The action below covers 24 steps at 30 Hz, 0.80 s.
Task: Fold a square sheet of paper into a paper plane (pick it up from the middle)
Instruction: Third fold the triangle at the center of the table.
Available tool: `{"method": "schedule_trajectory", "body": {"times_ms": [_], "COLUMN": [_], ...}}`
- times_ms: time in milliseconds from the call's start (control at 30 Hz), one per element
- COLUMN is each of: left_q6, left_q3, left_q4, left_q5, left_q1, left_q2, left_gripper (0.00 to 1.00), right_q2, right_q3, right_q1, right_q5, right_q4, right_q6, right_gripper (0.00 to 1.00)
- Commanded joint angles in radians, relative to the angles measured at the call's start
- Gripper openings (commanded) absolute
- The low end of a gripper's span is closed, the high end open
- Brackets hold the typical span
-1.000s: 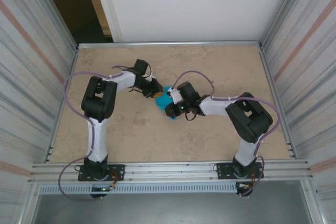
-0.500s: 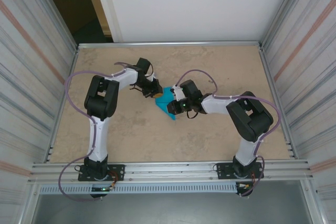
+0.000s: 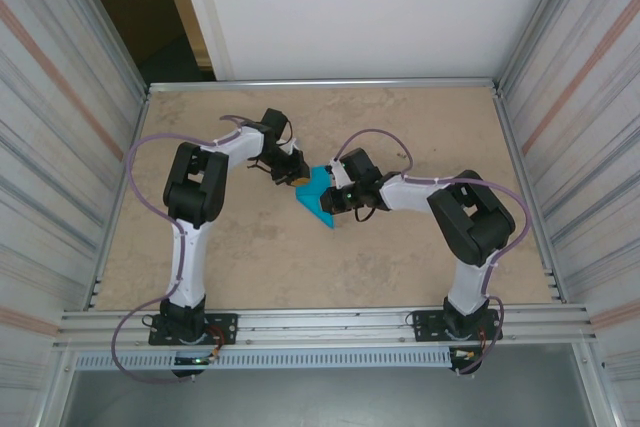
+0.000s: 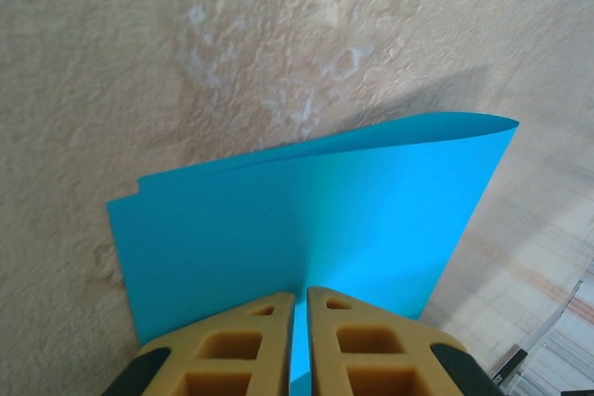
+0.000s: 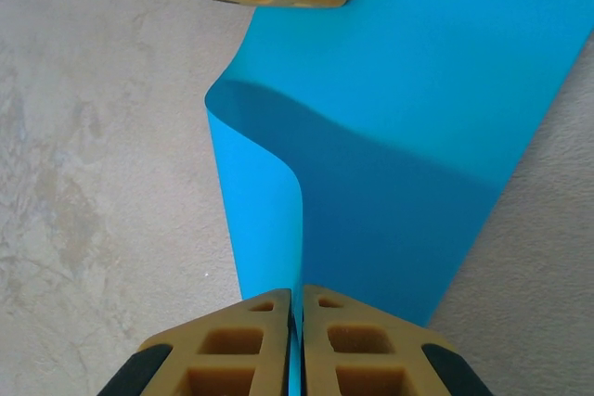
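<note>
Holding the sheet from two sides at once looks like the reason for this pose. It sits near the middle of the surface, between my two arms.

On the left, the left gripper reaches in from the far left. Its jaws are pinched to a thin slit on the sheet's edge, with blue paper running straight in between the pads. From that wrist view the sheet fans away from me with its far edge bowed up off the surface. A doubled edge on the left suggests one layer is already folded over another.

In the middle the paper is not flat. The right wrist view shows the sheet curling in a soft bend with shadow under it, so I judge it is hanging between the two grips, not yet creased there.

On the right, the right gripper comes in from the near right, jaws likewise closed narrow on the opposite edge. The two grips face each other so I can control the bend and line up the edges. A fold is in hand, and no dart shape has been pressed yet.
</note>
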Motion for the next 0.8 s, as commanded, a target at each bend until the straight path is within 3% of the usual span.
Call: {"method": "schedule_trajectory", "body": {"times_ms": [0,767], "left_q6": [0.030,0.009], "left_q3": [0.009,0.039], "left_q4": [-0.062,-0.034], "left_q5": [-0.040,0.004], "left_q1": [-0.006,-0.001], "left_q2": [0.050,0.010], "left_gripper": [0.14,0.16], "right_q2": [0.024,0.063], "right_q3": [0.037,0.044], "right_q1": [-0.005,-0.002], "right_q5": [0.016,0.009], "right_q4": [-0.046,-0.056], "right_q6": [-0.013,-0.004], "right_gripper": [0.11,0.11]}}
